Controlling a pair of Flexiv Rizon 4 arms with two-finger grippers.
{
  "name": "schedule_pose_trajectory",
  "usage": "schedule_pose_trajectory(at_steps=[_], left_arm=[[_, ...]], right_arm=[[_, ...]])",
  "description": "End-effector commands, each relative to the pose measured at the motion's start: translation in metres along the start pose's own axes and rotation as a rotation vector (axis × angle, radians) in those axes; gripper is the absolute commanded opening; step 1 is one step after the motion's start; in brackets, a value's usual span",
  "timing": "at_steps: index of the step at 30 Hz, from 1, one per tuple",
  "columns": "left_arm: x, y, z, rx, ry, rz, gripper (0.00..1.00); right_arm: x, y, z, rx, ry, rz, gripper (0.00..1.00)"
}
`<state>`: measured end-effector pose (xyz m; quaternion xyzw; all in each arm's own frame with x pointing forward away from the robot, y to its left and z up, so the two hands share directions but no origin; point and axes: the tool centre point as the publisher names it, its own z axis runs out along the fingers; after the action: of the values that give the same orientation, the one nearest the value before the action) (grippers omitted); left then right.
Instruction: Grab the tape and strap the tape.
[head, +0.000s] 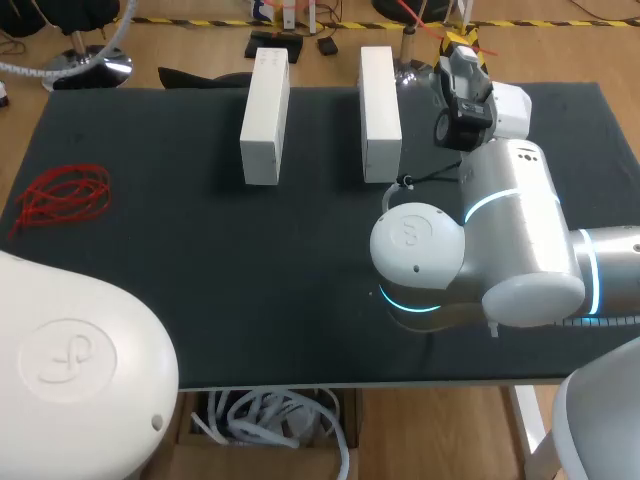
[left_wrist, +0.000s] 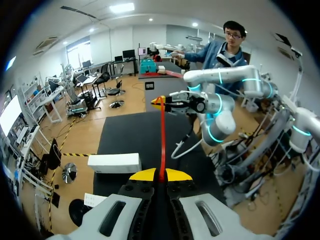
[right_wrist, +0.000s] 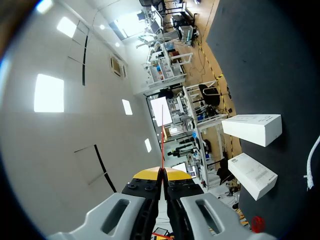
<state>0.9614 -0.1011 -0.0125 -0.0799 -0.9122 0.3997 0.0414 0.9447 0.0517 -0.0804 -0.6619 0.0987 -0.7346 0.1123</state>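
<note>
Left tool (left_wrist: 160, 176): yellow tips closed together on the near end of the tape (left_wrist: 162, 137), apparently to anchor it; tape: a thin, flat red strip, drawn straight and taut ahead of that tool, above the desk (left_wrist: 130, 135); one white box (left_wrist: 114, 162) lies beside and below it. Right tool (left_wrist: 161, 101): well ahead of the left tool, tips pinched on the tape's far end, judged to hold the strip stretched for strapping; in its own view a fine red strand leaves its closed tips.
</note>
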Motion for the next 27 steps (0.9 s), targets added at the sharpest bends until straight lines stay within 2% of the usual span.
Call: schedule_pose_trajectory(at_steps=[1,12,27], left_arm=[[0.007,-0.007,0.008,-0.062,-0.015,-0.010,0.00],[0.021,-0.018,0.028,-0.077,-0.005,-0.035,0.00],[0.023,-0.019,0.032,-0.059,-0.026,-0.032,0.00]], right_arm=[[0.003,0.000,0.000,-0.001,-0.007,-0.002,0.00],[0.003,0.000,0.000,-0.001,-0.007,-0.002,0.00],[0.003,0.000,0.000,-0.001,-0.007,-0.002,0.00]])
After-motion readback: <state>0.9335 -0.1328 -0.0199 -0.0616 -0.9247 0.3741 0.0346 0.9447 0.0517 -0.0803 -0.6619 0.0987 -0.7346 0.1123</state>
